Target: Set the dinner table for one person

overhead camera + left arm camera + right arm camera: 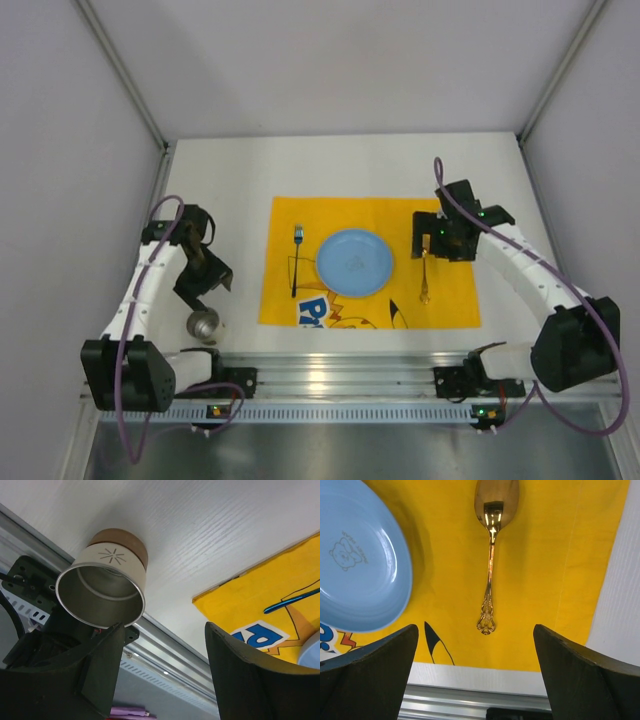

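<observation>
The white tabletop (350, 165) lies between grey walls (60, 150). At its middle is a yellow mat (450, 300) bearing a blue plate (354, 262), with a fork (296, 260) to the left and a spoon (424, 275) to the right. A cup (204, 324) stands off the mat, near the rail (340, 370). The left tool (164, 630) is spread above the cup, and the right tool (475, 630) is spread above the spoon.

White arms (148, 288), black hands (208, 275), purple cables (123, 405)

The white table (350, 165) carries a yellow cartoon-printed placemat (455, 300) at its middle and a metal-lined cup (205, 324) near its front-left corner.
</observation>
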`<state>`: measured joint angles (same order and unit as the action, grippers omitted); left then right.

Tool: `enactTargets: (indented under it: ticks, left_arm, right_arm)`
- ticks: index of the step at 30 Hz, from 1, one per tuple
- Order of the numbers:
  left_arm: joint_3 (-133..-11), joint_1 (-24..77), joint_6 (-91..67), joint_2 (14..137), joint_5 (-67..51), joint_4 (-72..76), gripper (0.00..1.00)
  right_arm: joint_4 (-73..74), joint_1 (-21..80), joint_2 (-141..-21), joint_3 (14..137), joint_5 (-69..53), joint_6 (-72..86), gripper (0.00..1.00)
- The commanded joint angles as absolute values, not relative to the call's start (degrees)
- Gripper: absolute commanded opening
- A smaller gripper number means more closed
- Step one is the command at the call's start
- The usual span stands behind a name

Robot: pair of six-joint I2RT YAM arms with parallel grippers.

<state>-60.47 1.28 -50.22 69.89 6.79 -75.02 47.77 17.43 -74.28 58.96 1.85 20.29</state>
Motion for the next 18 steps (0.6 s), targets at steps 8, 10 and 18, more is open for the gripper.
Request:
enactTargets:
  ticks: [8, 10, 18]
  left_arm:
    - [-53.0, 1.5, -54.2, 64.9, 6.4, -76.5, 0.70]
    - [-52.1, 1.5, -53.8, 65.5, 6.9, -74.4, 0.69]
    - [-47.8, 1.5, -51.7, 68.7, 10.3, -65.8, 0.49]
  right_arm:
    - [46.0, 16.7, -77.3, 63.9, 1.3, 18.2, 1.00]
    - [46.0, 16.7, -77.3, 63.9, 1.2, 18.3, 1.00]
    - [47.4, 16.5, -77.7, 65.2, 1.8, 17.8, 1.00]
